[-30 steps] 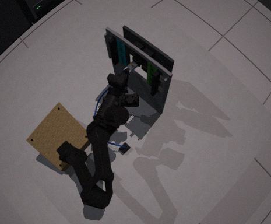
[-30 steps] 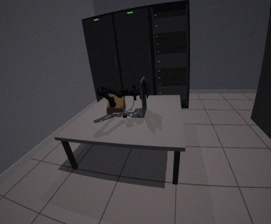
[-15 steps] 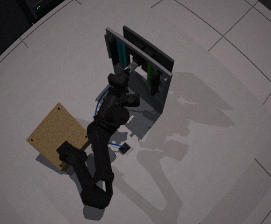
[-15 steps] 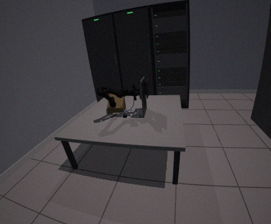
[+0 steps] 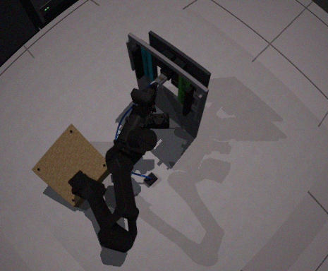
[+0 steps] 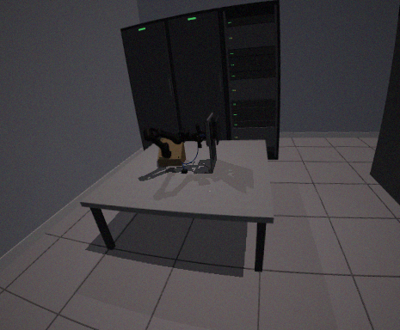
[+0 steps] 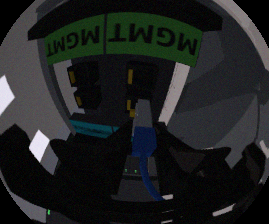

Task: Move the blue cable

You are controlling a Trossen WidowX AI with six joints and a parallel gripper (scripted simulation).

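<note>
Your tool [image 5: 160, 82] [image 7: 141, 124] grips the plug [image 7: 144, 131] before the ports [image 7: 137, 102]; seating looks unfinished, and letting go remains.

A pale table [image 5: 251, 197] [image 6: 177, 207] bears a board [image 5: 69, 160] [image 6: 173, 151] (tan); a dark block [image 5: 152, 179] [image 6: 184, 171].

With the table [image 6: 181, 189] as landmark: 1 black robot arm [image 6: 167, 148] and 1 brown block [image 6: 171, 151] are occupying its far left part; 1 upright panel [image 6: 212, 148] is standing on it; 3 dark cabinet sections [image 6: 199, 64] are rising behind it.
</note>
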